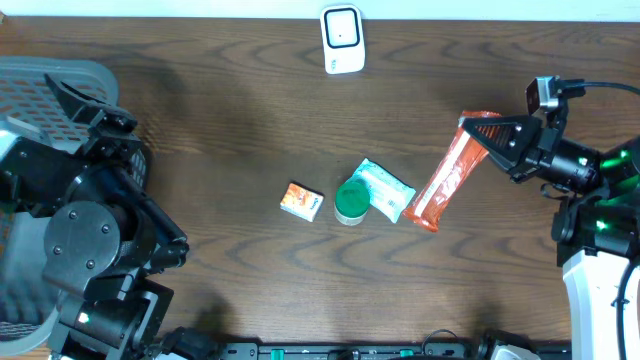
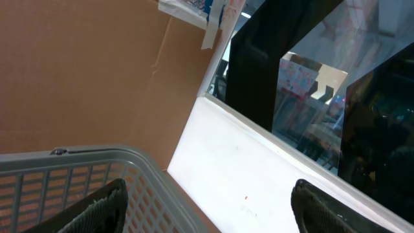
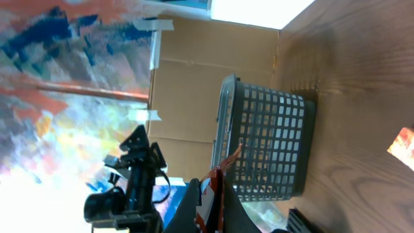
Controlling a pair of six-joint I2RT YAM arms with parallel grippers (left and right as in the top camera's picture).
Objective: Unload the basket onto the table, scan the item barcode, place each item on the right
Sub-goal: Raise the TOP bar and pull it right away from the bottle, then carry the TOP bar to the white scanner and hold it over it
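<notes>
1. Overhead view, basket [image 1: 40, 80]: it sits far left of the scanner [image 1: 341, 39], under the left arm. The left gripper [image 2: 207, 213] stands wide apart above the basket's rim with nothing between its fingers. We judge the risk small, unless that arm swings toward the scanner while the right one works there.
2. Orange packet [image 1: 445, 185]: it is below and to the right of the scanner, well apart from it. The right gripper [image 1: 482, 135] is pinched fully closed on its upper end. The lower end is clear of the table.
   - Main worry: held by one end, the long packet may sag or twist and turn its barcode away from the scanner.
   - We see no barcode in any view, so the face to present is a guess.
   - Slick film could also slide out of the pinch.
3. Scanner: it looks light, so the packet's free end could knock it askew on approach.
4. White-and-green pouch [image 1: 385, 190]: it lies below the scanner, near the packet's lower end. A low sweep would drag it.
5. Green tub [image 1: 351, 203]: it touches the pouch, so it would be shoved along with it.
6. Small orange carton [image 1: 301, 201]: it is below and slightly left of the scanner, and least exposed.
</notes>
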